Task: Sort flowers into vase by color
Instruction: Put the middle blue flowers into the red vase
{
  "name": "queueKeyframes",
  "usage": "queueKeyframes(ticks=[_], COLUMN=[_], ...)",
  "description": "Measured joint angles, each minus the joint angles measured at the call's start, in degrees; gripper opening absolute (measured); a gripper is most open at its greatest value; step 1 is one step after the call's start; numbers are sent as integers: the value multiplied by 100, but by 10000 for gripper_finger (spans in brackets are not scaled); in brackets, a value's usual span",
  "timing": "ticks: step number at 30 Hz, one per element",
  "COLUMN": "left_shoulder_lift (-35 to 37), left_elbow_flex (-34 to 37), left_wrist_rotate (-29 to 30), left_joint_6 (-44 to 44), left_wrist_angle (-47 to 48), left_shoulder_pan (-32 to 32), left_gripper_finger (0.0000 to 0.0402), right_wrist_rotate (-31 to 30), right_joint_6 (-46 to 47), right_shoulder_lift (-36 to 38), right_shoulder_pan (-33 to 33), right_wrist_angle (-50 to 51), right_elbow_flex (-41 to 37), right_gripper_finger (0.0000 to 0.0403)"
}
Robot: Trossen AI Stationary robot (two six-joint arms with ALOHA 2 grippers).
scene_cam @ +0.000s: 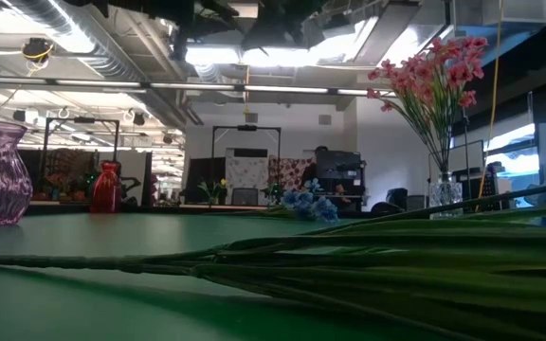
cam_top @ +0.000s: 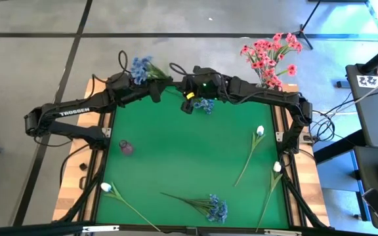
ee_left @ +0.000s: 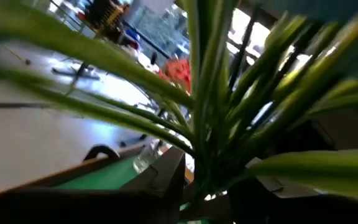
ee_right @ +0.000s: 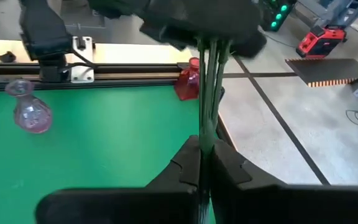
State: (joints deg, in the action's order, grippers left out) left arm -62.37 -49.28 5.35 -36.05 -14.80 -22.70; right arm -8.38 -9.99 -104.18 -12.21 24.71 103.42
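Right gripper [ee_right: 205,171] clamped on blue flower stem [ee_right: 210,93].

— What do you have from overhead?

— I see both arms meeting at the far edge of the green worktop [cam_top: 189,157]. My right hand [cam_top: 190,103] is beside a blue sprig [cam_top: 205,104]; my left hand [cam_top: 155,90] sits just beside it, near another blue bunch [cam_top: 143,67].

— Anything loose?

— White buds [cam_top: 260,130] [cam_top: 277,167] [cam_top: 106,187], a blue sprig near me [cam_top: 214,207], a purple vase [cam_top: 126,147], pink flowers [cam_top: 271,58] at the far right corner.
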Motion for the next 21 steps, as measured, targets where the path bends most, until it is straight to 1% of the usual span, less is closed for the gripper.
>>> queueKeyframes(ticks=[6, 12, 15, 17, 19, 21], left_shoulder_lift=[0, 26, 35, 37, 51, 109], left_elbow_flex=[0, 0, 0, 0, 0, 0], left_wrist_rotate=[-104, -44, -42, -43, -72, -83], left_joint_6=[106, 285, 358, 361, 361, 528], left_wrist_angle=[30, 25, 38, 121, 222, 316], left_shoulder_pan=[-1, -14, -80, -160, -245, -330], left_gripper_finger=[125, 122, 95, 63, 26, 14], right_wrist_rotate=[21, -164, -37, -43, -102, -163], right_joint_6=[-19, 69, 67, 69, 67, 67], right_shoulder_lift=[0, 0, 0, 0, 0, 0], right_shoulder_pan=[-2, -2, -2, 26, 29, 52], right_wrist_angle=[-19, -22, -24, -14, -3, -45], right_elbow_flex=[0, 0, 0, 0, 0, 0], right_gripper_finger=[7, 21, 23, 29, 41, 62])
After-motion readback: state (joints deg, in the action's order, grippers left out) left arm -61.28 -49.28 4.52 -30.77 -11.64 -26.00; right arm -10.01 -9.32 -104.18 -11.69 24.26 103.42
